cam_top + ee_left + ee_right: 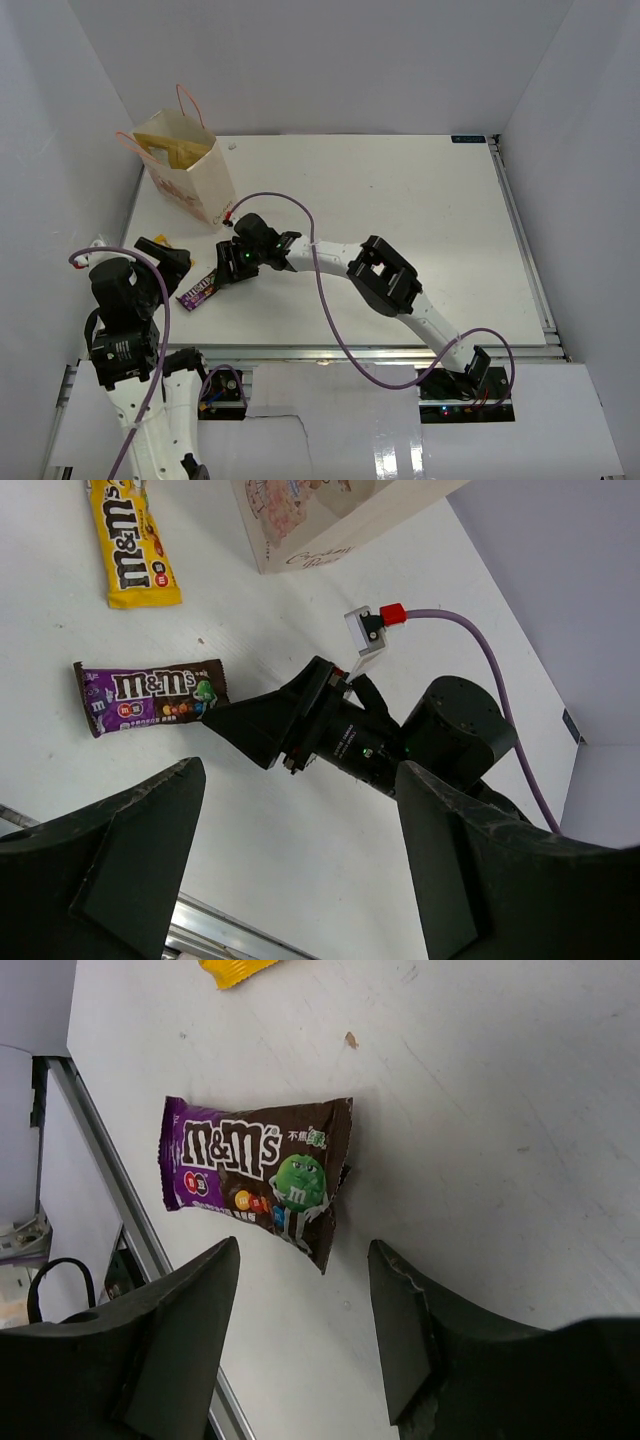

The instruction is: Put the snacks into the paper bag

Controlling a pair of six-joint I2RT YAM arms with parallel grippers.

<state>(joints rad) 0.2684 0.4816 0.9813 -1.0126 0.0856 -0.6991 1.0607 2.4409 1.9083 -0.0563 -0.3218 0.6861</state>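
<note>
yellow packet (132, 545) cropped at frame top; paper bag (200, 185) contents unclear

I see a white table (420, 210) boxed by white walls (330, 60), a metal rail (280, 351) along its 6 o'clock edge, a small blue label (467, 139) toward 1 o'clock, and one brown speck (351, 1039).

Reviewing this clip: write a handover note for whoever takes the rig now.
Left end effector: open, empty, hovering over the table.
Right end effector: open, poised at one end of the purple M&M's pack, not gripping.
Yellow M&M's packet lies flat nearby, apart from it.
Paper bag stands upright at the far left corner, something yellow inside.
Left to do: both packets into the bag.
</note>
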